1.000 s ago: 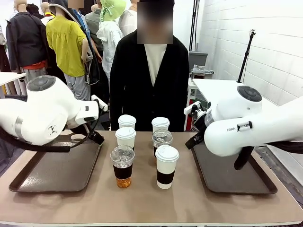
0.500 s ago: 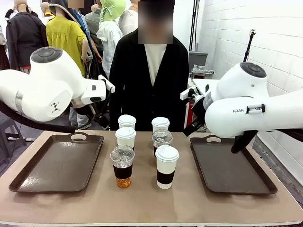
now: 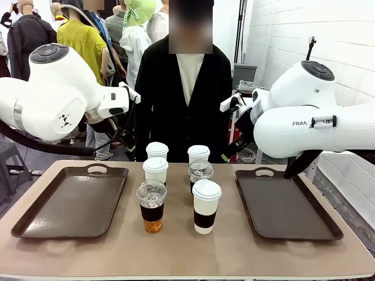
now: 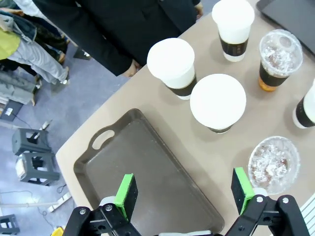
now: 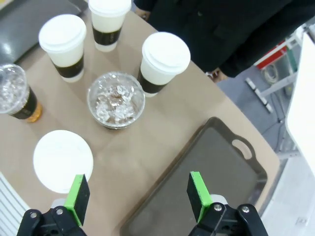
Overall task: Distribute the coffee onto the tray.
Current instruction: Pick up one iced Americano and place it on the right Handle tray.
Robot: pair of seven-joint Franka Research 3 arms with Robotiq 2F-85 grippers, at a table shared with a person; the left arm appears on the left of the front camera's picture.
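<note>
The coffee stands in the middle of the table: white lidded paper cups [image 3: 206, 205] [image 3: 156, 170] [image 3: 157, 151] [image 3: 198, 153] and two clear dome-lidded iced coffees [image 3: 152, 206] [image 3: 200, 174]. One dark brown tray [image 3: 73, 205] lies to their left and another tray [image 3: 287, 208] to their right, both bare. My left gripper [image 4: 184, 192] hangs open high over the left tray [image 4: 147, 167], beside the cups [image 4: 218, 101]. My right gripper [image 5: 138, 191] is open too, high above the right tray [image 5: 211, 167] and a white cup [image 5: 63, 160]. Neither holds anything.
A person in a black jacket [image 3: 184, 99] stands at the far edge behind the cups. Both white arms [image 3: 58, 93] [image 3: 304, 120] are raised above the table's outer ends. A bare strip of table runs along the front edge [image 3: 187, 252].
Both arms have lifted from low over the trays' far ends to well above the table. The cups and trays have not moved.
</note>
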